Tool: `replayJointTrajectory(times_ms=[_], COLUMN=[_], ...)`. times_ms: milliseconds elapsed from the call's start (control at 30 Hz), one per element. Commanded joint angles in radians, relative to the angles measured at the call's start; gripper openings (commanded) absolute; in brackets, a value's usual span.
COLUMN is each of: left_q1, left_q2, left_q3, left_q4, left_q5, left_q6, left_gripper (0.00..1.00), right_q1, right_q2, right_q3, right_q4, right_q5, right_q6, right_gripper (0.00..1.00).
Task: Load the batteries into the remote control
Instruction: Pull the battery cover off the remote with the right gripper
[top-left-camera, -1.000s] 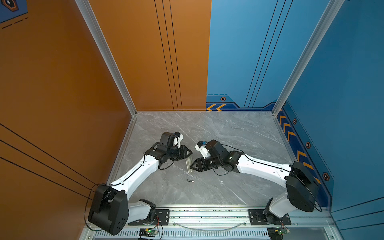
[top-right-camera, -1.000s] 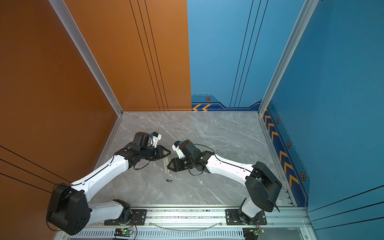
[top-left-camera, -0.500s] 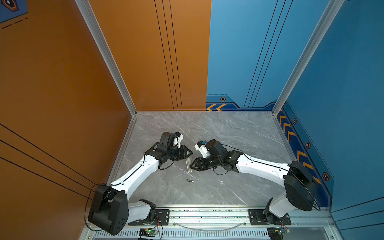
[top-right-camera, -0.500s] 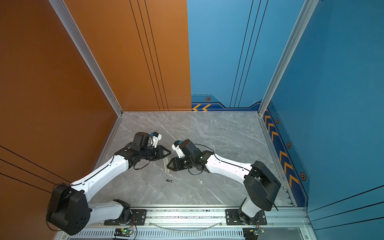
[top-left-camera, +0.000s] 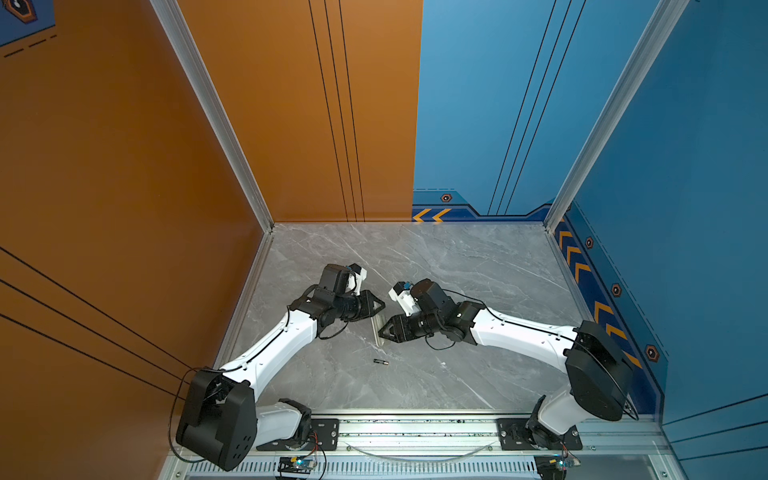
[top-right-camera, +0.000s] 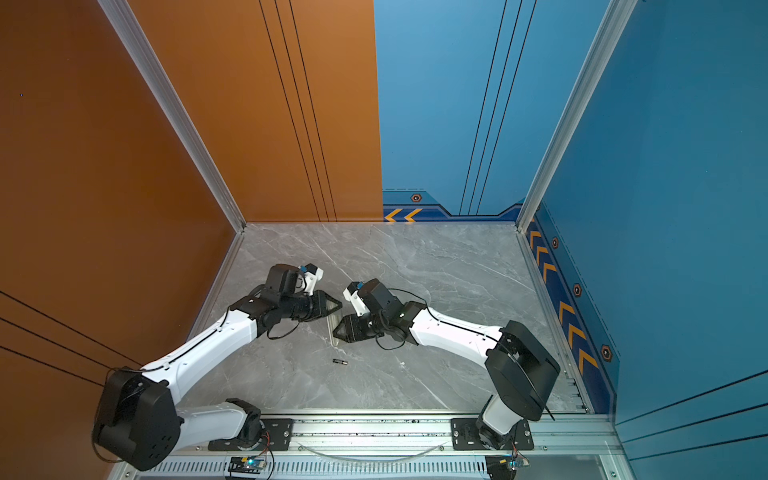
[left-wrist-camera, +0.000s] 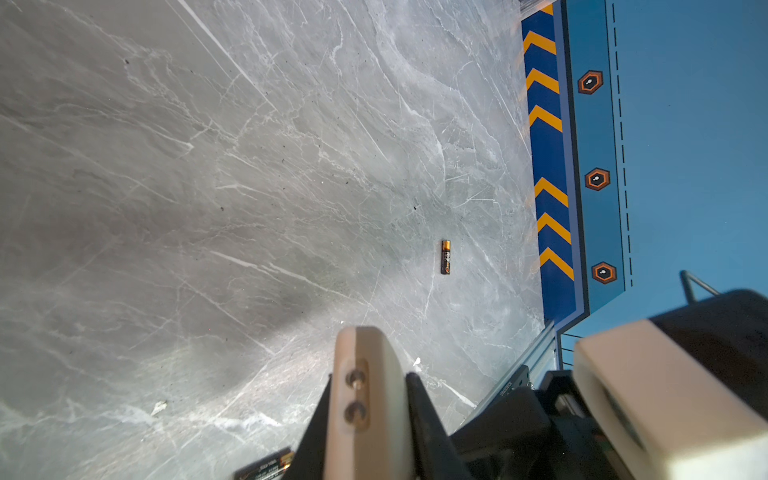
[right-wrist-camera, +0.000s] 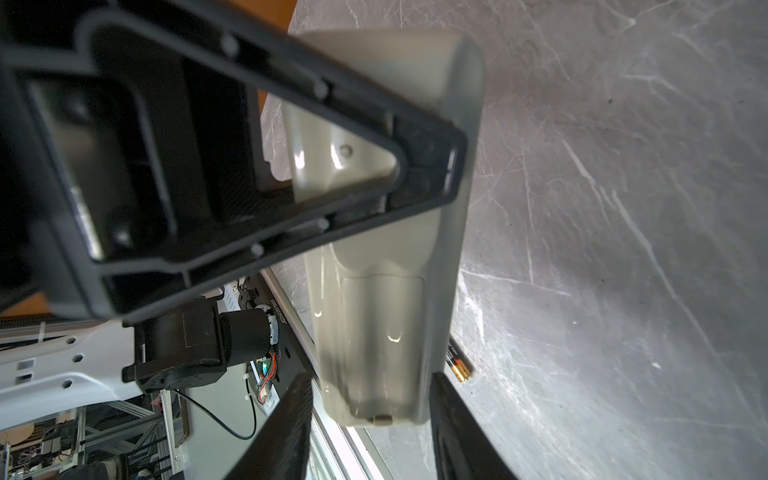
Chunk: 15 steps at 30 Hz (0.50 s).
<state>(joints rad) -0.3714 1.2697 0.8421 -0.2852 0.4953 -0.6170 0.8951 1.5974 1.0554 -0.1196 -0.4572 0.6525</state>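
Currently the remote control (right-wrist-camera: 386, 291) is held by the left gripper only, back facing the right wrist cam. The left gripper (top-left-camera: 381, 306) is clamped narrow on one end and the right gripper (top-left-camera: 380, 331) is part open at the other. The battery cover (right-wrist-camera: 382, 332) looks shut, so the next move prob. calls for sliding it off w/o losing the hold. One battery (top-left-camera: 380, 362) lies near on the grey marble table (top-left-camera: 457, 270). A second battery (left-wrist-camera: 266, 467) shows at the frame edge; its support can't be told. Room: orange wall (top-left-camera: 291, 124), blue wall (top-left-camera: 498, 104).

White remote (top-left-camera: 377, 330) turned on edge; black battery (top-left-camera: 380, 362) lies flat nearby.

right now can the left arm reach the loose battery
Probably not yet: the left gripper is shut on the remote control; the table between it and the battery looks bare.
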Motion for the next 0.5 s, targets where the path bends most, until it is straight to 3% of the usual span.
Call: replayJointTrajectory(times_ms=[0, 467], left_q1=[0.005, 0.013], left_q2=[-0.022, -0.027], left_q3=[0.018, 0.020], left_q4=[0.011, 0.010], left_q5=[0.029, 0.032], left_q6=[0.013, 0.014], left_gripper=[0.00, 0.00], right_q1=[-0.008, -0.010], right_q2=[0.016, 0.024], right_q3=[-0.015, -0.017], right_q4=[0.022, 0.029], right_q5=[-0.021, -0.032], right_q6=[0.009, 0.014], right_gripper=[0.42, 0.33])
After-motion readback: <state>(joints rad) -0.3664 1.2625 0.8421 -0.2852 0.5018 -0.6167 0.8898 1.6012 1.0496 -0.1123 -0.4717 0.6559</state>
